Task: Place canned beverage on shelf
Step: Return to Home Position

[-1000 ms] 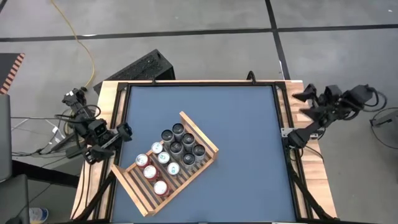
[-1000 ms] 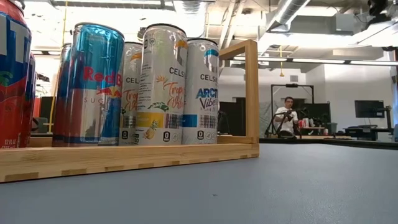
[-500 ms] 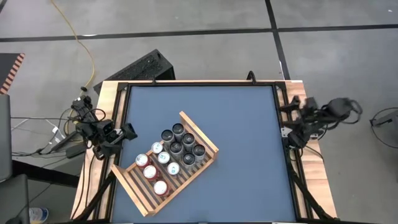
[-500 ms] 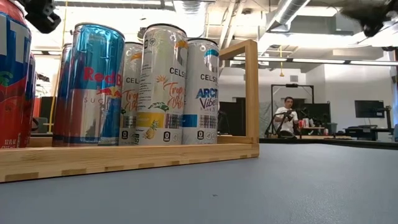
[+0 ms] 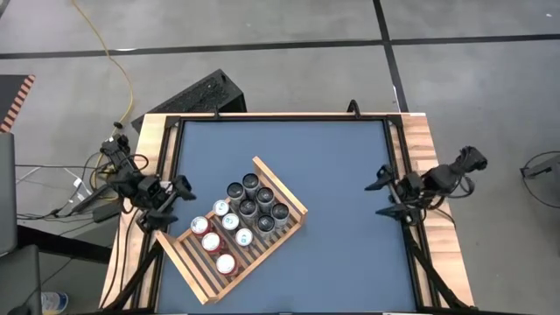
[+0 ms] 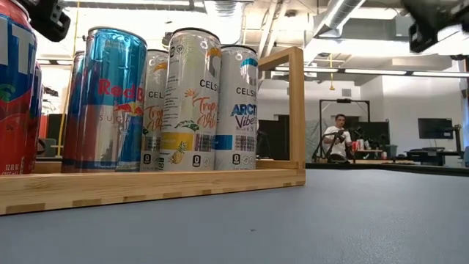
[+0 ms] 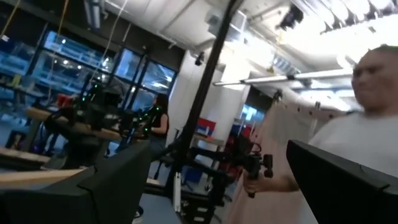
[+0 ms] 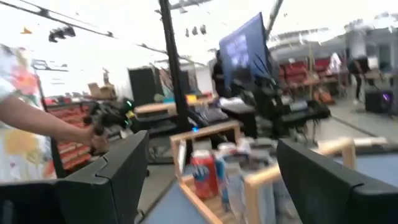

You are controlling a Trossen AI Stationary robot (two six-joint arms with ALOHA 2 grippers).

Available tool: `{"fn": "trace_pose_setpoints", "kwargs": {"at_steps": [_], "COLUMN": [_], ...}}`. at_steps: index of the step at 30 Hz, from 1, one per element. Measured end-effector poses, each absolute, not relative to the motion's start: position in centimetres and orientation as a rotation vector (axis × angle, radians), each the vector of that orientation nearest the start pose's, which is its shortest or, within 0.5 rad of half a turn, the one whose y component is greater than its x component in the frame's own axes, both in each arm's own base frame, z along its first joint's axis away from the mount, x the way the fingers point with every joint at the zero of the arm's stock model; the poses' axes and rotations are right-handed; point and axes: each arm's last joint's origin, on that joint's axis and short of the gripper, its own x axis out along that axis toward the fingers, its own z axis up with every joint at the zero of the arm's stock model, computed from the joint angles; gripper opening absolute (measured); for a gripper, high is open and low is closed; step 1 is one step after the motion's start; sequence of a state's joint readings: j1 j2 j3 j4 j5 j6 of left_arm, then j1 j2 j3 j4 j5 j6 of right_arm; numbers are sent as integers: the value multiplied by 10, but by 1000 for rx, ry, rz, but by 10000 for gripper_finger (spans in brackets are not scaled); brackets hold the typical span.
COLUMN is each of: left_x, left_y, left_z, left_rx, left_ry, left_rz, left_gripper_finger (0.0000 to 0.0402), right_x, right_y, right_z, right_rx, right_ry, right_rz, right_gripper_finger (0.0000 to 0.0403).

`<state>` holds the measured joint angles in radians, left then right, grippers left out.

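Canned beverages (image 5: 248, 208) stood upright in a tight cluster on the shelf (image 5: 194, 267), a slatted wooden rack lying askew at about 8 o'clock from the centre of the blue table (image 5: 341, 149). We counted twelve. The dark-topped cans (image 5: 264, 195) sat toward the rack's 2 o'clock end. The pale-topped cans (image 5: 230, 222) were in the middle, and the red cans (image 5: 210, 242) toward 8 o'clock.

From table height, a blue-and-silver can (image 6: 110, 99) and tall white cans (image 6: 192, 99) lined up behind the shelf's low front rail, with the raised frame post (image 6: 295, 106) closing off their end.

The left gripper (image 5: 173, 201) hung at the table's 9 o'clock edge, just beside the shelf's near side, its fingers spread wide and holding nothing. The right gripper (image 5: 385, 192) sat at the 3 o'clock edge, well apart from the shelf across the mat, its jaws likewise parted and empty.

Beyond the table, we saw a black case (image 5: 201, 92) on the floor at 11 o'clock and a yellow cable (image 5: 109, 52) trailing past it. A seated person (image 6: 338, 136) was far back in the room.
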<state>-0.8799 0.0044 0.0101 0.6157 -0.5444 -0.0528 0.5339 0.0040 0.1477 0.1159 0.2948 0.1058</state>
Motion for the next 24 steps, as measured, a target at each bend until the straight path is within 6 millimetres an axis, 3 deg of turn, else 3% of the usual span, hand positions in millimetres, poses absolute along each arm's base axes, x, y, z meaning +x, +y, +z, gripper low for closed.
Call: {"fn": "trace_pose_setpoints", "kwargs": {"at_steps": [5,11,17,24], "left_x": [63,67,69,70], "left_y": [-53,-55,-54,-55], "left_z": [212,201,194,190], "left_rx": [-348,-361,-332,-321], "left_ry": [-394,-278,-211,-179], "left_rz": [-338,-263,-155,-193], "left_gripper_finger": [362,362,362,362], "right_x": [82,86,88,89], "right_y": [39,40,38,36], "right_z": [201,182,176,174], "right_rx": [178,170,109,80], "right_ry": [-239,-145,-99,-77], "right_rz": [247,215,173,146], "right_gripper_finger": [332,332,332,332]}}
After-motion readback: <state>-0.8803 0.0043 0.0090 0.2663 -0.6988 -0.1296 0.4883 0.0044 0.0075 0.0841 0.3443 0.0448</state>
